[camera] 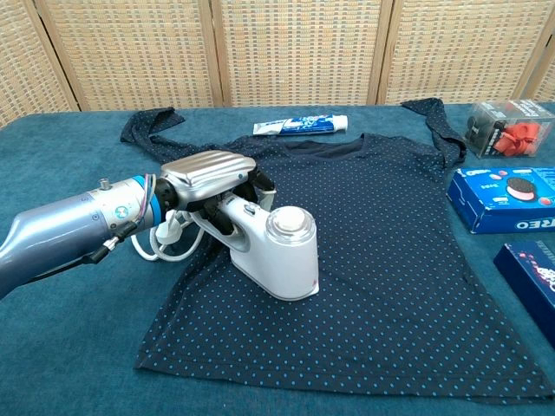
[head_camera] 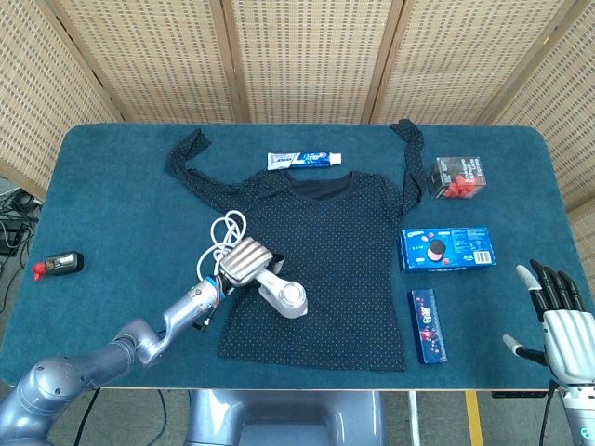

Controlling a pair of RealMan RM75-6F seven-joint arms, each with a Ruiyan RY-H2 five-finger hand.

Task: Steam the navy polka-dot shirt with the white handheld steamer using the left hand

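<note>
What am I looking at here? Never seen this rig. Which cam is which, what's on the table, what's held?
It is a two-armed robot with humanlike hands at a blue table. The head view looks down from above; the chest view looks forward from lower down. The left hand grips the white handheld steamer, fingers wrapped around its handle, its head resting on the navy polka-dot shirt. The right hand hangs open at the table's edge, holding nothing. Also there: a toothpaste tube, an Oreo box, a dark slim box, a clear box of red items, and a small black device.

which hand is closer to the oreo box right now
Right. The right hand hovers open off the table's right edge, nearer the Oreo box; the left hand grips the steamer across the shirt.
</note>
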